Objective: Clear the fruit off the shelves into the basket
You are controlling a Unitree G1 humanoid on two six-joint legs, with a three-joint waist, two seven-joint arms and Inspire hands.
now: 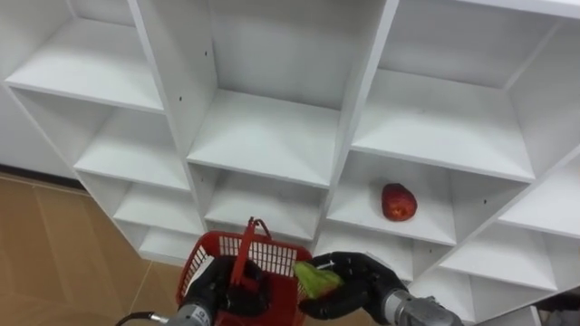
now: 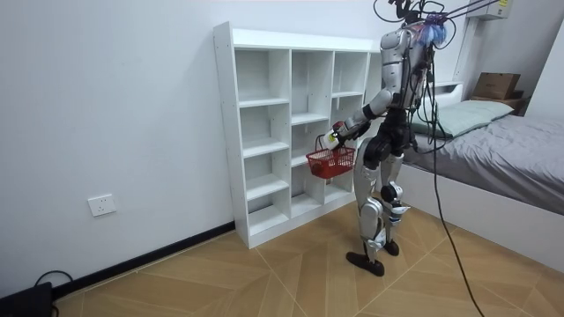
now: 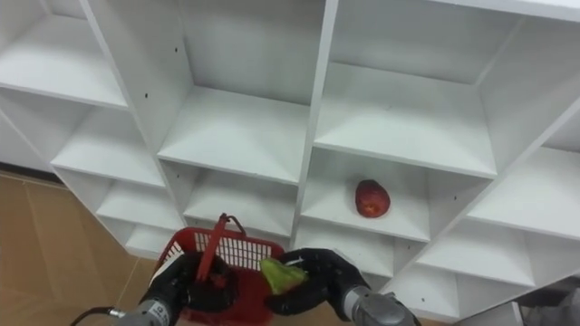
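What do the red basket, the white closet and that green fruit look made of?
The red basket in the left hand: likely moulded plastic, matte; open-grid wall, thin handle.
The white closet: probably laminated board, smooth satin; flat square-edged panels, small peg holes.
The green fruit in the right hand: smooth, slightly shiny skin; real or imitation, I cannot tell.

I saw a pale green fruit [image 1: 314, 279] gripped in my right hand [image 1: 362, 282], tilted at the three o'clock rim of the red basket [image 1: 276, 256] my left hand [image 1: 216, 288] held. A red fruit [image 1: 398, 202] lay alone on a white closet [image 1: 263, 136] shelf, at two o'clock from the basket, well apart.
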